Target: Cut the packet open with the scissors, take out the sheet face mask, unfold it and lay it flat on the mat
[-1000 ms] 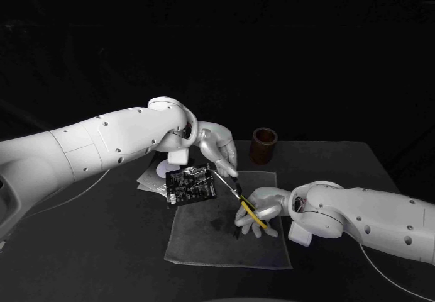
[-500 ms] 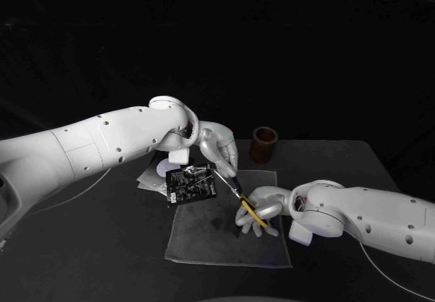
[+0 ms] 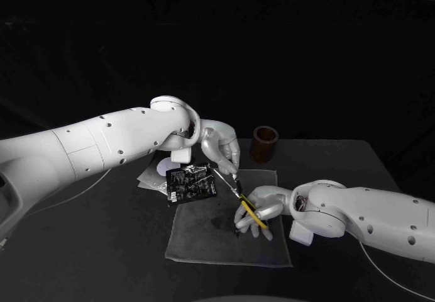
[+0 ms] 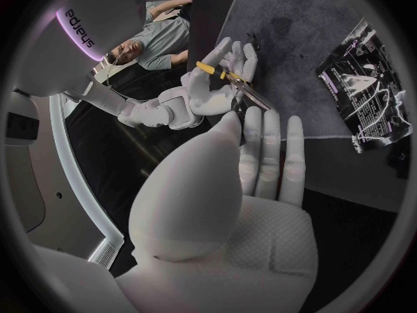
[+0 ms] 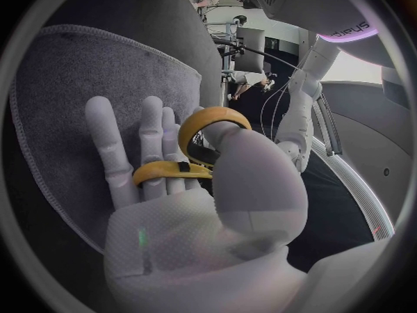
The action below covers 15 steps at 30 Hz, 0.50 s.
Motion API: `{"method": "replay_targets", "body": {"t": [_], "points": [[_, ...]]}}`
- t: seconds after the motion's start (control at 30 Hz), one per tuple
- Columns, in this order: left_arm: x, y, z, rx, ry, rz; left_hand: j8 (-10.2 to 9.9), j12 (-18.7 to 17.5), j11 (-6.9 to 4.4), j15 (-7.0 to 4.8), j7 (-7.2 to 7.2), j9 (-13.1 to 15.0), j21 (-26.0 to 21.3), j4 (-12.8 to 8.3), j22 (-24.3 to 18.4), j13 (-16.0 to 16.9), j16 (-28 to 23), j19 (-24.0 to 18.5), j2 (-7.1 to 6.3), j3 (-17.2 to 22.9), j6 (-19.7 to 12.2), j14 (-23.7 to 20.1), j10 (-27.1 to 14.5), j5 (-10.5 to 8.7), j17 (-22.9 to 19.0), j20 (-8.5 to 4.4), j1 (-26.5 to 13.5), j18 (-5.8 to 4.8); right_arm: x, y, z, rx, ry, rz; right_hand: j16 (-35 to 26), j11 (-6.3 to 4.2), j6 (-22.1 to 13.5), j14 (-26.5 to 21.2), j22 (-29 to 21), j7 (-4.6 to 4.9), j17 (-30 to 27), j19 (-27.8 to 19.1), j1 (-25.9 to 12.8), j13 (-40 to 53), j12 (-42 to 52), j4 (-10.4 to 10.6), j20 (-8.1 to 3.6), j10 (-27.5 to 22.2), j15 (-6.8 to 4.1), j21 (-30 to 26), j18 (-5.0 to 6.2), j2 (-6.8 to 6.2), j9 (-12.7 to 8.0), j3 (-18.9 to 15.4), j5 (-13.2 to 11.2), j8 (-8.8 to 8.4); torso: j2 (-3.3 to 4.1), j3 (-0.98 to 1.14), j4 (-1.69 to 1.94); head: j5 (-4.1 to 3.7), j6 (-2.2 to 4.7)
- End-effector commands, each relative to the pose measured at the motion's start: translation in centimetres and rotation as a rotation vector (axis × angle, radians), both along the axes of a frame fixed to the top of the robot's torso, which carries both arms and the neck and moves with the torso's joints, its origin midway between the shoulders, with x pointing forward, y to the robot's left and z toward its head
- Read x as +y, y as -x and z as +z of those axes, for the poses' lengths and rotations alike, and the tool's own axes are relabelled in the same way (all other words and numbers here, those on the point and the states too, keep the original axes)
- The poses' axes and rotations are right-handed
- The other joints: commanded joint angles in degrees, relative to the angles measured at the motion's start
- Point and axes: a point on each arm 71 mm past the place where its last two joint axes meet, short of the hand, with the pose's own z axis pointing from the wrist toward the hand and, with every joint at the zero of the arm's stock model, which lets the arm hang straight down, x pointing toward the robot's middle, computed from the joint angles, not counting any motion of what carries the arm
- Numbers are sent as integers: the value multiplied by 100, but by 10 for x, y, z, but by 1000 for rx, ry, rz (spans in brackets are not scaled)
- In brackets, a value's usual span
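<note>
Two loops of the scissors [image 3: 243, 200] ring the fingers of my right hand [image 3: 258, 209]. The packet [image 3: 190, 182] sits just beside my left hand [image 3: 220, 150], whose fingers [image 4: 263, 146] are straight and together; I cannot tell if they hold it.

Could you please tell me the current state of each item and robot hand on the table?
mat: spread flat, no mask on it.
packet: lying across the mat's edge, not held.
scissors: held in the right robot hand, blades toward the packet.
right robot hand: gripping the scissors.
left robot hand: fingers straight, holding a small dark strip.
cup: upright.
</note>
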Motion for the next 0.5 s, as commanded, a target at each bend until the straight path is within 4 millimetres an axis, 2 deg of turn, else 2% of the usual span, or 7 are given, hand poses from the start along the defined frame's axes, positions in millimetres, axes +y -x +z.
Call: {"method": "replay_targets", "body": {"t": [0.03,0.17,0.27,0.33,0.4,0.5], "points": [[-3,-2,5,-86,50,1,56,-14,-1,-1,-7,709,43,-33,26,35,-31,67,-52,199,-60,71,40,16,12,-9,-64,22,5,3,2,-16,-19,61,-119,63,-235,-123,-81,155,-70,-107,-40,-62,2,-67,5,-63,51,-142,897,-84,2,-50,-18,-50,-1,0,-3,-1,-1],[-4,-4,8,-126,85,15,114,-10,-2,-6,-2,836,84,-52,59,94,-56,88,-132,431,-104,109,59,17,20,-27,-164,14,6,4,2,-15,-8,76,-356,151,-380,-365,-253,236,-246,-199,-81,-176,9,-148,97,-258,153,-445,900,-93,17,-195,-15,-87,-3,1,-2,-4,3],[-4,-5,11,-142,115,28,171,-1,-4,-12,0,980,134,-93,100,167,-81,104,-226,675,-146,148,72,16,33,-47,-279,8,6,4,2,-14,-1,79,-705,313,-696,-854,-499,376,-506,-418,-144,-334,-8,-205,251,-715,329,-887,883,-116,-2,-427,-5,-158,-4,1,-4,-5,6],[-5,-5,12,-145,131,34,181,1,-4,-13,1,1013,144,-108,110,186,-87,103,-243,733,-157,155,74,18,37,-52,-304,8,6,4,2,-13,2,76,-764,341,-798,-912,-580,406,-587,-419,-167,-356,16,-218,298,-809,357,-1017,890,-102,-9,-531,-11,-137,-3,-1,-2,-7,6],[-5,-5,12,-145,145,39,183,2,-4,-13,1,1020,146,-111,112,189,-88,103,-244,747,-159,156,75,18,38,-52,-310,7,6,3,1,-10,1,71,-918,415,-1037,-1152,-723,456,-734,-486,-221,-369,13,-226,368,-1047,438,-1260,889,-96,-25,-735,-9,-122,-1,-3,2,-9,10],[-5,-6,14,-143,167,48,216,8,-4,-15,3,1130,178,-165,144,251,-106,93,-309,921,-190,176,75,17,53,-60,-413,3,6,3,1,-6,0,66,-975,469,-1286,-1332,-879,494,-911,-437,-251,-358,66,-242,428,-1242,498,-1502,896,-40,-18,-1035,-9,2,-1,-5,4,-8,10]]}}
